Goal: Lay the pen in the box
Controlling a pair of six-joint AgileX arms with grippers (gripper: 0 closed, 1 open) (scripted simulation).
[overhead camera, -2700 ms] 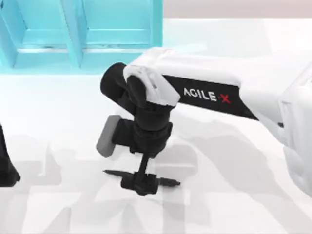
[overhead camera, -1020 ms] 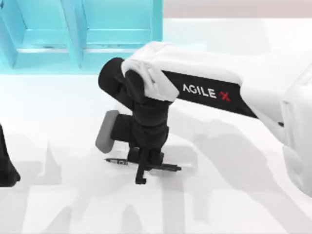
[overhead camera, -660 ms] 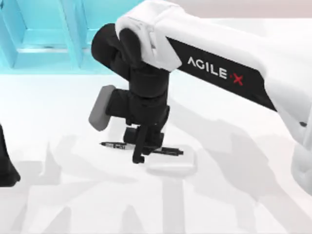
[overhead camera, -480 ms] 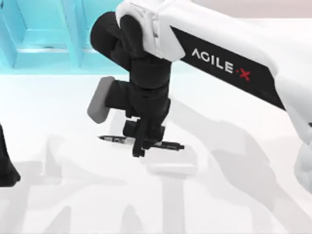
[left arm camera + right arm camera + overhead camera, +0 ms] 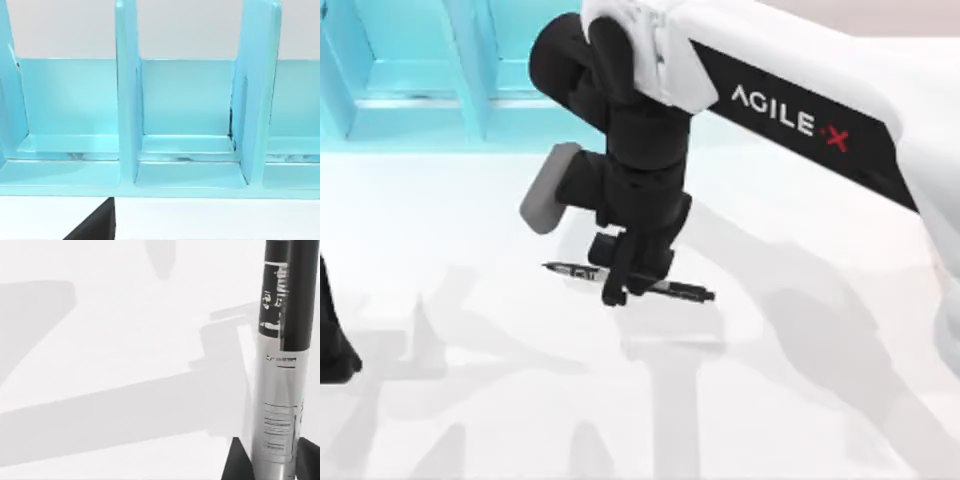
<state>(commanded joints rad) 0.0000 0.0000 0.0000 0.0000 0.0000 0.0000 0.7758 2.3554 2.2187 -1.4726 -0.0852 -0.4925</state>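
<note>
Right end effector (image 5: 623, 285) grips pen (image 5: 685, 290)

White table (image 5: 440, 400) — soft grey shadows — pale wall (image 5: 190, 27) behind.

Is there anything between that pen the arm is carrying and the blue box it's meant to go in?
Nothing visible does. The right gripper holds the pen above bare white table, and the blue box at the top left has open compartments. The left arm sits parked at the left edge.
</note>
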